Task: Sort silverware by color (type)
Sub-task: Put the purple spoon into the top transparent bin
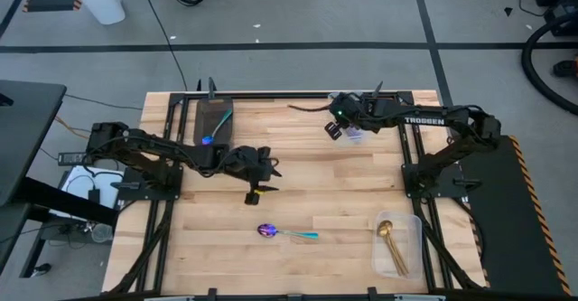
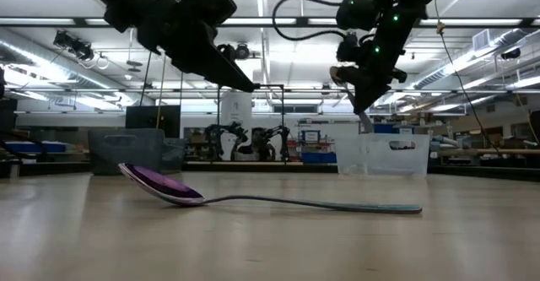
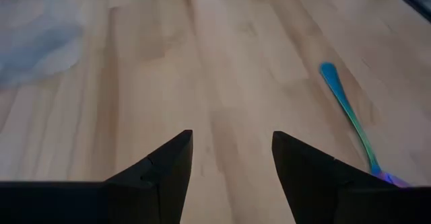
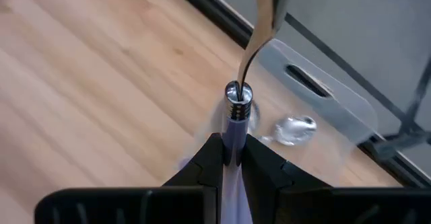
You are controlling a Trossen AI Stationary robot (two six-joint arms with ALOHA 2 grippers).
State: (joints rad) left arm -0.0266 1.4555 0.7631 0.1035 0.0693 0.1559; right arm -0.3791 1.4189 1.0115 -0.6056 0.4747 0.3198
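A spoon with a purple bowl and a teal handle lies flat on the wooden table near its front edge. My left gripper hovers open behind it, slanting down at bare wood. My right gripper is at the far right, shut on a lavender-handled silver spoon above a clear bin. Another silver spoon bowl lies in that bin. My right gripper pinches the spoon's lavender handle between its two fingers, close to the ringed collar where the silver neck starts. The fingers slant down and lie along the handle. The neck and bowl stick out past the fingertips, lifted clear above the bin.
A dark tray at the far left holds a teal-handled spoon. A clear bin at the near right holds gold spoons. Bare wood lies between the two arms.
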